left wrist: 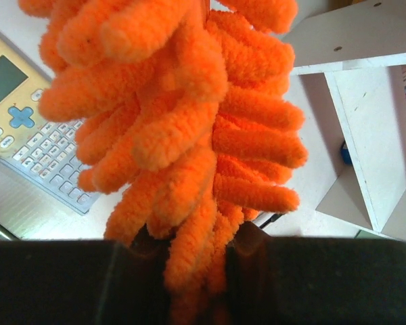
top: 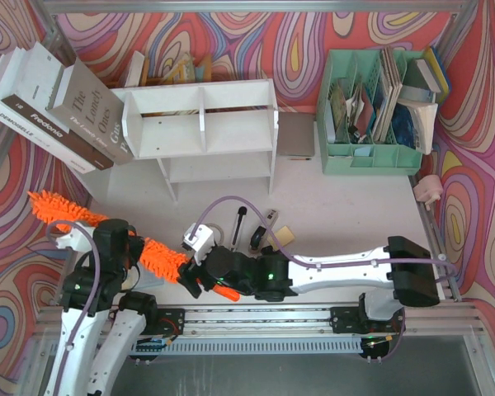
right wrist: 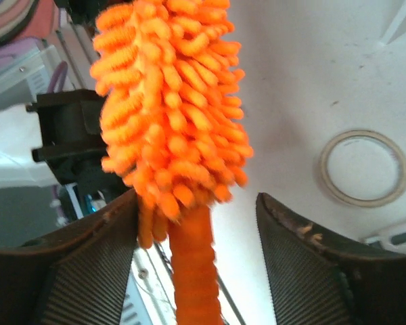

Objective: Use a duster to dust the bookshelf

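Orange duster (left wrist: 189, 135) pinched in L tool (left wrist: 189, 264); handle (right wrist: 193, 271) btwn parted R tool (right wrist: 196, 203).

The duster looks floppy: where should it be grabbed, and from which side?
By the stiff ribbed handle at the duster's near right end, probably, coming end-on with jaws either side. The shaggy head is soft and squashes; the handle is narrow and firm.

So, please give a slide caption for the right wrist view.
Right gripper open around the duster handle, a pale ring on the table.
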Controlling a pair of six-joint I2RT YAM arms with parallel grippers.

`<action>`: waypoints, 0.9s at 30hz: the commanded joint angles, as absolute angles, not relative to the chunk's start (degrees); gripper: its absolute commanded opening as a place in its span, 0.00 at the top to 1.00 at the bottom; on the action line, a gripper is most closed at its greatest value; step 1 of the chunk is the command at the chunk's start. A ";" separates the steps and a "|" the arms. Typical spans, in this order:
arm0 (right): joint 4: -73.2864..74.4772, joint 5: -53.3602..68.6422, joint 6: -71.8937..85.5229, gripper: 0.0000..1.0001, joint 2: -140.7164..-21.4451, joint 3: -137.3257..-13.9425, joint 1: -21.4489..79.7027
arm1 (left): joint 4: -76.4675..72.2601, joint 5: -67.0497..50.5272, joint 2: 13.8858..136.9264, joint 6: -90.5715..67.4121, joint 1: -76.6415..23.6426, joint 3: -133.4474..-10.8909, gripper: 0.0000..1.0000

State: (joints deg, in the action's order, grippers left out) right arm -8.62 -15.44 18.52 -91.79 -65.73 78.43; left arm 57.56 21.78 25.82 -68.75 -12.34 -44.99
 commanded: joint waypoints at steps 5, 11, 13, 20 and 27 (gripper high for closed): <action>-6.26 -14.56 13.44 0.25 -81.13 -57.70 78.65 | 58.95 25.83 27.99 -66.94 -12.13 -48.33 1.00; -5.21 -12.15 15.05 0.23 -78.51 -54.90 78.76 | 58.60 25.75 27.95 -66.80 -12.13 -48.84 1.00; -5.10 -11.83 15.35 0.23 -79.20 -55.24 78.99 | 58.77 25.82 27.95 -66.84 -12.13 -49.02 1.00; -6.24 -12.27 16.03 0.27 -82.20 -56.50 79.52 | 59.32 25.55 27.97 -67.68 -12.13 -49.61 1.00; -8.08 -13.71 16.87 0.33 -86.22 -59.06 80.11 | 59.28 24.11 27.90 -70.46 -12.13 -49.40 1.00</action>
State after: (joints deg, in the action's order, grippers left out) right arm -5.69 -12.19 16.08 -84.27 -56.16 79.24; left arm 59.20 24.47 27.99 -68.49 -12.34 -48.23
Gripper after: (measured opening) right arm 0.684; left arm 0.261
